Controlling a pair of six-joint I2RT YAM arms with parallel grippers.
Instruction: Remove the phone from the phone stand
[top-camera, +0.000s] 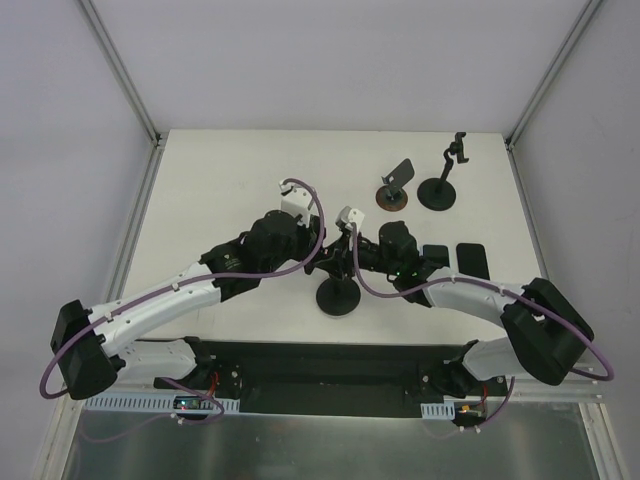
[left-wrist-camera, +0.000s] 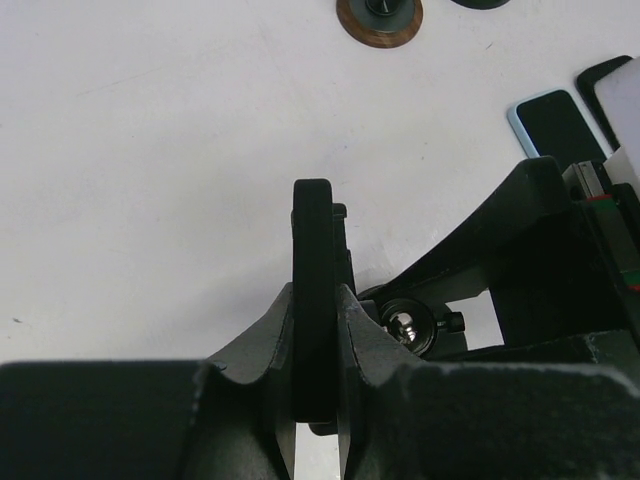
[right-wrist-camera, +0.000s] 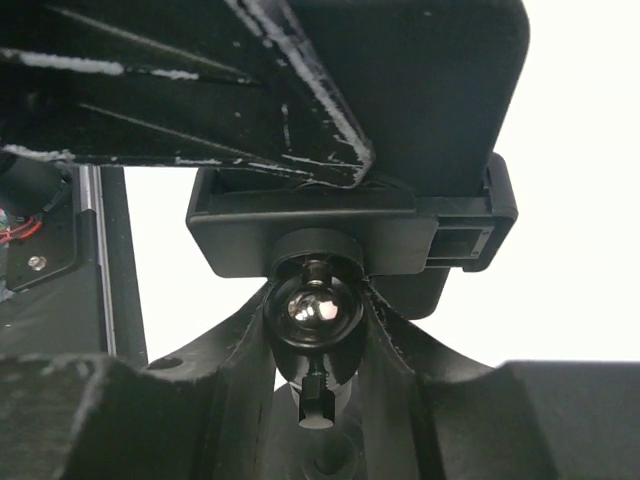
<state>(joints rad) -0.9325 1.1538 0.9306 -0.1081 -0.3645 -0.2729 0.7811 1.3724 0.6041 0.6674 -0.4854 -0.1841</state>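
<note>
My left gripper (left-wrist-camera: 315, 305) is closed tight on the phone (left-wrist-camera: 313, 230), which stands edge-on between my fingers with its top edge free above them. The phone sits in the clamp of the phone stand (top-camera: 338, 297) at the middle of the table (top-camera: 220, 180). My right gripper (right-wrist-camera: 315, 325) is nearly closed, its fingers hugging the stand's ball joint (right-wrist-camera: 315, 308) just under the clamp.

To my left and ahead the white tabletop is open. On my right side two spare phones (left-wrist-camera: 555, 125) lie flat, just beside my right arm. Farther back, well apart from us, stand a brown-based stand (top-camera: 393, 195) and a black stand (top-camera: 437, 190), near the table's far edge.
</note>
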